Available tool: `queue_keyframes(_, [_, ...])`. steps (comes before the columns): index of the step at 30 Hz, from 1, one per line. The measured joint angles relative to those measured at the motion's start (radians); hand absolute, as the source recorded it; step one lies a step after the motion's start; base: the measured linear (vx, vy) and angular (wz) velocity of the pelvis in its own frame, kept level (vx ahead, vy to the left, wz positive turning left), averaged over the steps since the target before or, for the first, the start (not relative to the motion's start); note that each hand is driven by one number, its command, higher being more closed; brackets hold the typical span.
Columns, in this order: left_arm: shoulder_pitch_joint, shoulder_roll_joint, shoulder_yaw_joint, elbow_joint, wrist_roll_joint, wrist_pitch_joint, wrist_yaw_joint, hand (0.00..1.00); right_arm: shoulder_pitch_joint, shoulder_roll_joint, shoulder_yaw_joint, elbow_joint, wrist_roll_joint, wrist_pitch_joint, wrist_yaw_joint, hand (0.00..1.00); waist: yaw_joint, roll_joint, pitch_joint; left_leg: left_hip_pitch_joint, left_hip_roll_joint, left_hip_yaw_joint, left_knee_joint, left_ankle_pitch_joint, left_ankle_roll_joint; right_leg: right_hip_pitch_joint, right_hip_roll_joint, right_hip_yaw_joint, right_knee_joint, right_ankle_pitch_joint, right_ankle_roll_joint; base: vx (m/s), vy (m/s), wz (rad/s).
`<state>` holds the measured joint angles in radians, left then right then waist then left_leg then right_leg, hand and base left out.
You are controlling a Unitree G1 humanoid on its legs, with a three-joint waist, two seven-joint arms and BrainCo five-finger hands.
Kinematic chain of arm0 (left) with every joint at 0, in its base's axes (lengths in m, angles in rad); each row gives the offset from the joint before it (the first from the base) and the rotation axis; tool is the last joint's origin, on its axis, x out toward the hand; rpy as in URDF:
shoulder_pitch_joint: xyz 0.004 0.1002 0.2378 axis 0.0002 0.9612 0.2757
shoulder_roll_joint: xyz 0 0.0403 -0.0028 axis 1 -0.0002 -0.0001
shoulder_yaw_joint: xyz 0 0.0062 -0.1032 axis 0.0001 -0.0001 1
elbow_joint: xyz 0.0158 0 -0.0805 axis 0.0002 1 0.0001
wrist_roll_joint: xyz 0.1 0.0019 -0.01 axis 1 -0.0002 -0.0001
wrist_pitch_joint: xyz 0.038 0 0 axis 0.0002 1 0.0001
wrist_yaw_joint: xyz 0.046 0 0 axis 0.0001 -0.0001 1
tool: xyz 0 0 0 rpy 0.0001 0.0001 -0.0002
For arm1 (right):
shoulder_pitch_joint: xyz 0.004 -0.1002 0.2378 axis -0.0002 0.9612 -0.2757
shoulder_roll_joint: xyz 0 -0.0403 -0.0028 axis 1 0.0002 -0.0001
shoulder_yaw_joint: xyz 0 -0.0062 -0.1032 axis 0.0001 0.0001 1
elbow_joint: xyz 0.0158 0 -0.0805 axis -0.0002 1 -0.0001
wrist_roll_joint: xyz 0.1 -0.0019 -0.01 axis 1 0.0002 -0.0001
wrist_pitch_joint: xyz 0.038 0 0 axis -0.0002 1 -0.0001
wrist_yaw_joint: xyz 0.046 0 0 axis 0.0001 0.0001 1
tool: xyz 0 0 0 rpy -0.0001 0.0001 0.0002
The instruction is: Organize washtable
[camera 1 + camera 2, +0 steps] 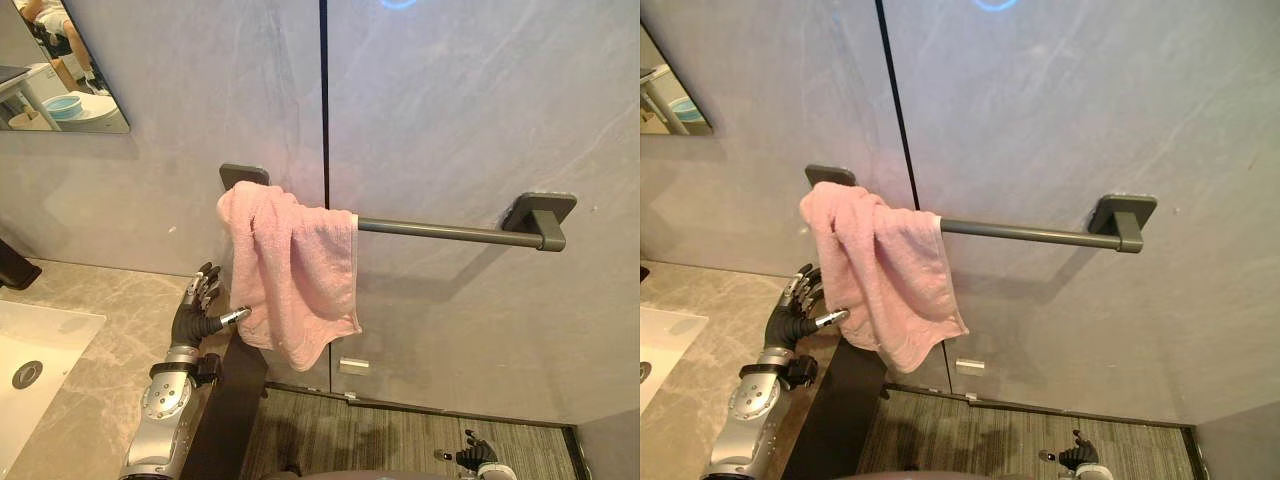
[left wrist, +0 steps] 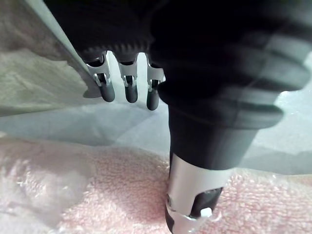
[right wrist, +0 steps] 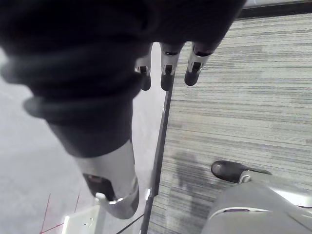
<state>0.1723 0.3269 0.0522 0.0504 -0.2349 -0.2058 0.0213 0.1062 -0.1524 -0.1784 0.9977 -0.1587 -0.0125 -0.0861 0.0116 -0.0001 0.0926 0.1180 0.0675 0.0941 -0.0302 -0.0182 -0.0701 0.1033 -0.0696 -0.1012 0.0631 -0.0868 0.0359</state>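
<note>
A pink towel (image 1: 290,275) hangs bunched over the left end of a dark wall rail (image 1: 440,232), one corner drooping low. My left hand (image 1: 200,315) is raised just left of the towel, fingers straight, thumb tip close to or touching the cloth's lower left edge. In the left wrist view the towel (image 2: 97,190) lies past the thumb (image 2: 195,195), nothing held. My right hand (image 1: 478,455) hangs low near the floor, its fingers (image 3: 165,73) relaxed and empty.
A marble counter (image 1: 90,330) with a white sink (image 1: 40,350) lies at the lower left; its dark side panel (image 1: 225,410) drops below my left hand. A mirror (image 1: 60,70) hangs at upper left. Grey wall panels stand behind the rail, striped flooring (image 1: 400,440) below.
</note>
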Motion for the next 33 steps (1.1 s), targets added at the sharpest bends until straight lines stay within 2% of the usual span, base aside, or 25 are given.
queue_keyframes(18, [0.007, 0.002, 0.01, -0.004, -0.044, -0.007, -0.061, 0.0, -0.007, -0.015, -0.001, 0.0, -0.023, 0.002, 0.003, 0.0, 0.003, 0.001, 0.0, 0.0, -0.001, 0.0, -0.006, 0.0, 0.0, 0.003, 0.001, 0.0, -0.011, 0.002, 0.0, 0.0, 0.0, 0.0])
queue_keyframes(33, [0.056, 0.014, -0.011, -0.092, -0.107, 0.002, -0.128, 0.0, -0.009, -0.02, 0.0, 0.0, -0.041, 0.019, 0.004, 0.0, 0.003, -0.001, 0.001, 0.0, 0.0, 0.026, -0.004, -0.003, 0.003, -0.018, 0.0, 0.028, 0.007, 0.001, 0.001, -0.02, -0.004, -0.05])
